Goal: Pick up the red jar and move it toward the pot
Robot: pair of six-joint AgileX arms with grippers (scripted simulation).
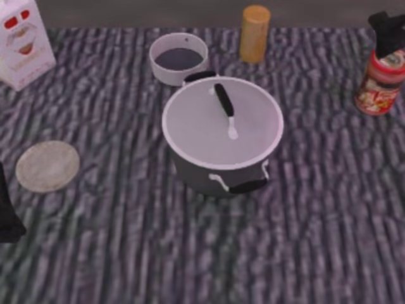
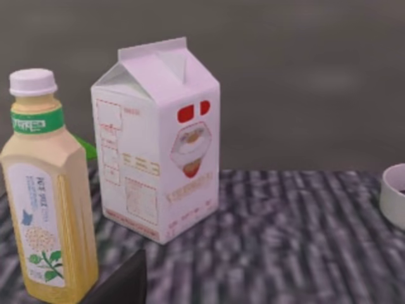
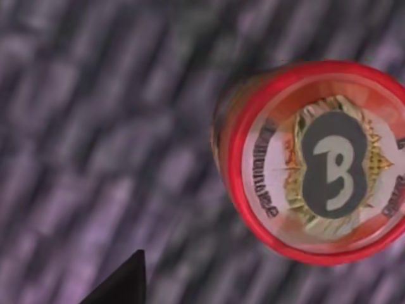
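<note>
The red jar, with a red lid and a printed red, yellow and white label, stands upright near the table's right edge. My right gripper hovers just above and behind it, open, holding nothing. In the right wrist view the jar's lid faces the camera, well off to one side of the single dark fingertip that shows. The pot, dark grey with a pale lid and black handles, sits mid-table, far to the jar's left. My left gripper is parked at the left edge.
A white bowl and an orange-yellow cylinder stand behind the pot. A milk carton fills the back left corner, with a juice bottle beside it in the left wrist view. A pale round disc lies at left.
</note>
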